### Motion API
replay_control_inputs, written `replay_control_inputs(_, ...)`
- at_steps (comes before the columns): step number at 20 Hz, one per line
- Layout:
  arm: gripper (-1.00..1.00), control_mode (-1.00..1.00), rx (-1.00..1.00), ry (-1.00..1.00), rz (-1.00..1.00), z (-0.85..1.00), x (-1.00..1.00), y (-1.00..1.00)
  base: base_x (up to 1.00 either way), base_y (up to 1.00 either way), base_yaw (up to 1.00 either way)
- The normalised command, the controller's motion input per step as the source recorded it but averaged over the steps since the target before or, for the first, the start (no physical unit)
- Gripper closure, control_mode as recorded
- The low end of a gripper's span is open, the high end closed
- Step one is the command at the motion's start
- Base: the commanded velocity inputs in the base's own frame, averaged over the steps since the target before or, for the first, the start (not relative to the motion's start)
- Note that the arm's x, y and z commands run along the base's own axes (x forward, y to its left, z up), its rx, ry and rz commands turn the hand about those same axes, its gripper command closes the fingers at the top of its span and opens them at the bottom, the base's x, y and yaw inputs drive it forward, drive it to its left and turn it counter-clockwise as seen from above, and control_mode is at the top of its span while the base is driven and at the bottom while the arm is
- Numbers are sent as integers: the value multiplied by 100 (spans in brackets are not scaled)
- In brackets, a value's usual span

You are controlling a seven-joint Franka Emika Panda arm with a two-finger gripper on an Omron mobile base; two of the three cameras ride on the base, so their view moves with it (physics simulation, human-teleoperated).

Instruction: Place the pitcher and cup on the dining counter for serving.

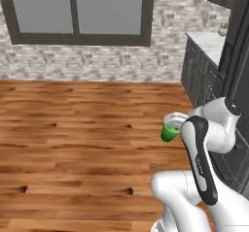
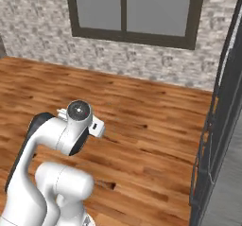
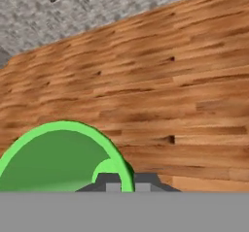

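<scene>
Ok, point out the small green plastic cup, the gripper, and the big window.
small green plastic cup (image 1: 169,132), left base view, side wall.
gripper (image 3: 127,183), hand view, between fingertips.
dark-framed window (image 1: 78,8), left base view, centre frame bar.

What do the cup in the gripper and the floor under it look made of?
The cup looks like smooth plastic: uniform bright green, thin rim, no texture. The floor looks like wood planks: brown grain streaks, dark knots, board seams, a slight sheen. Both are renderings, so only apparent.
</scene>
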Motion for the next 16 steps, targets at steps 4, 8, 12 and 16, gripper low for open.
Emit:
replay_control_inputs(4,100,100,0,0,0,0,0,0,0,0,100)
replay_control_inputs(8,100,100,0,0,0,0,0,0,0,4,100)
replay_control_inputs(12,100,100,0,0,0,0,0,0,0,9,100)
replay_control_inputs(16,100,100,0,0,0,0,0,0,8,26,90)
